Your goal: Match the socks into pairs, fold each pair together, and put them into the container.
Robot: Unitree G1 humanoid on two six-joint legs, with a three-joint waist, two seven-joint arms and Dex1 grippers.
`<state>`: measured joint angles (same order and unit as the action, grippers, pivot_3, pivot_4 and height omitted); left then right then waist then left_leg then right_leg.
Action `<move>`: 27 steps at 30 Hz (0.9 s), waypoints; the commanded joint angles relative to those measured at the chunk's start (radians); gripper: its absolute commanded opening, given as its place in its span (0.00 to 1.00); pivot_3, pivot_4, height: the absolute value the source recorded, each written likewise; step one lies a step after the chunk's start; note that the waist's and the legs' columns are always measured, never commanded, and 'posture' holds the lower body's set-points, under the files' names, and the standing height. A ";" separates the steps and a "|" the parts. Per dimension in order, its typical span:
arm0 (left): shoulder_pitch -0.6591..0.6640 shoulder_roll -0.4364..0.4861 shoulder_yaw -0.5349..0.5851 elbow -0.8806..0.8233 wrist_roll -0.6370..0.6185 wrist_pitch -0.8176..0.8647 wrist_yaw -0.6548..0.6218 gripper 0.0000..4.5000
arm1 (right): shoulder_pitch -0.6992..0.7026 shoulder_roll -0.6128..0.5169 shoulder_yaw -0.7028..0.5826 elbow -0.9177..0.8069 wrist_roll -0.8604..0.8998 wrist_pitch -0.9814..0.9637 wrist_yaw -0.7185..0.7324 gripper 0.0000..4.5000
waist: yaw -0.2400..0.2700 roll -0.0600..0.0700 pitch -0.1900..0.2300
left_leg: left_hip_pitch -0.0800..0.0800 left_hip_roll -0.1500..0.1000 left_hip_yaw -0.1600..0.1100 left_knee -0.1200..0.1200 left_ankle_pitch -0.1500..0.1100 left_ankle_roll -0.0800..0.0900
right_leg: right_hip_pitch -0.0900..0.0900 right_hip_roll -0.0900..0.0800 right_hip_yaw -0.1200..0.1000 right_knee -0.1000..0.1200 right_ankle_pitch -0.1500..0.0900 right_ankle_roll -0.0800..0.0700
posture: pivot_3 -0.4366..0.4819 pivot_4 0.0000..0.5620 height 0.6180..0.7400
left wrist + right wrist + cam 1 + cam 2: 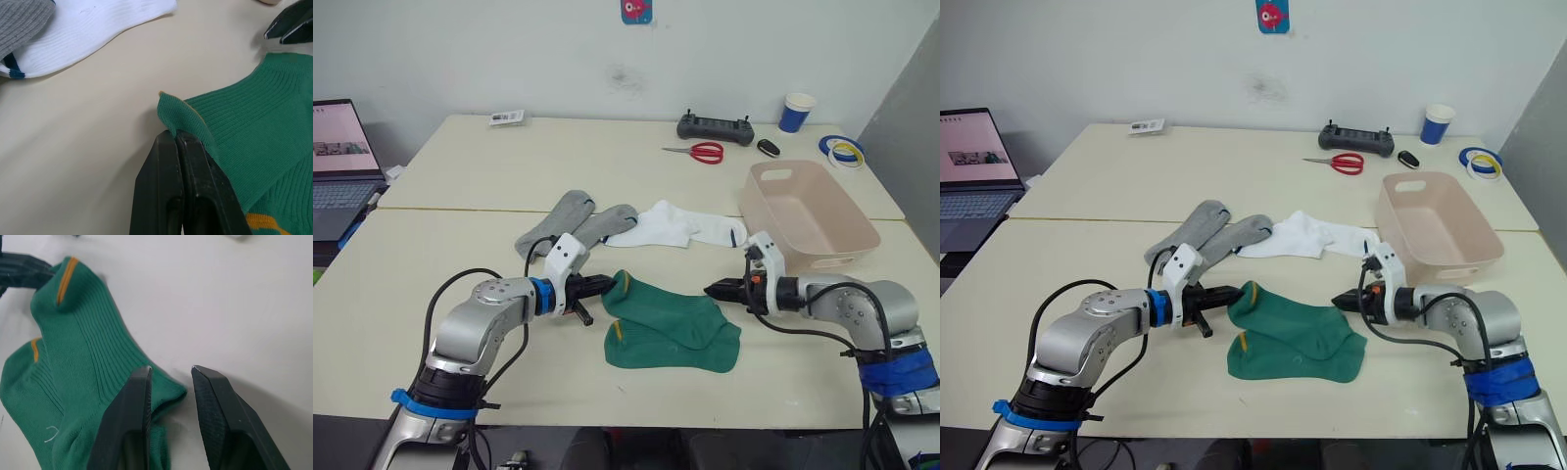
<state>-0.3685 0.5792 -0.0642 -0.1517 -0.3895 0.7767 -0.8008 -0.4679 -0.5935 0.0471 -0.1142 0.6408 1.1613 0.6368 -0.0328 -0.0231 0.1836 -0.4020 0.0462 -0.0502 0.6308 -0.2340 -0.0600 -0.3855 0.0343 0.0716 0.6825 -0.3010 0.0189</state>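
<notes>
Two dark green socks [671,328] lie overlapped near the table's front middle. My left gripper [607,286] is shut on the orange-striped toe of the upper green sock [230,122], lifting that corner slightly. At the same sock's cuff end, my right gripper [171,372] is open, with the cuff edge [168,391] between its fingers. Two grey socks [570,220] and two white socks [680,227] lie side by side behind the green ones. The pink-beige container [808,213] stands at the right, beyond my right gripper, and looks empty.
An open laptop [337,162] sits at the far left. Along the back of the table are a card [507,117], red scissors [700,152], a black controller [715,127], a blue-and-white cup [797,112] and tape rolls [845,150].
</notes>
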 commanded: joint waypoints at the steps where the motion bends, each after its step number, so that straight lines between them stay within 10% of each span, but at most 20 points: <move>1: -0.016 0.011 0.002 -0.017 -0.001 -0.013 -0.007 0.00 | 0.014 -0.012 0.023 -0.031 -0.026 -0.035 0.018 0.31 | 0.000 0.000 0.000 | 0.000 0.000 0.000 0.000 0.000 0.000 | 0.000 0.000 0.000 0.000 0.000 0.000 | 0.48 0.27 1.00; 8: -0.014 0.012 0.000 -0.018 -0.002 -0.013 -0.002 0.00 | 0.018 0.023 0.018 -0.046 -0.013 -0.009 0.017 0.31 | -0.001 0.000 0.000 | 0.000 0.000 0.000 0.000 0.000 0.000 | 0.000 0.000 0.000 0.000 0.000 0.000 | 0.48 0.27 1.00; 14: -0.015 0.012 -0.003 -0.017 -0.001 -0.016 0.000 0.00 | 0.017 0.030 -0.013 -0.053 -0.007 -0.009 0.017 0.01 | 0.000 0.000 0.000 | 0.000 0.000 0.000 0.000 0.000 0.000 | 0.000 0.000 0.000 0.000 0.000 0.000 | 0.48 0.27 1.00; 27: 0.044 0.102 0.109 -0.159 -0.138 0.039 -0.091 0.00 | -0.035 -0.026 -0.152 -0.198 0.172 0.117 0.066 0.01 | -0.002 0.000 0.000 | 0.000 0.001 0.000 -0.001 0.000 0.000 | -0.001 0.000 0.000 0.000 0.000 0.000 | 0.48 0.27 1.00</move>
<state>-0.3349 0.6592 0.0006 -0.2351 -0.4700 0.7987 -0.8561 -0.4709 -0.6047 -0.0386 -0.2442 0.7374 1.2314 0.6799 -0.0345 -0.0230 0.1837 -0.4022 0.0468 -0.0502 0.6297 -0.2340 -0.0600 -0.3869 0.0344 0.0717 0.6827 -0.3009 0.0188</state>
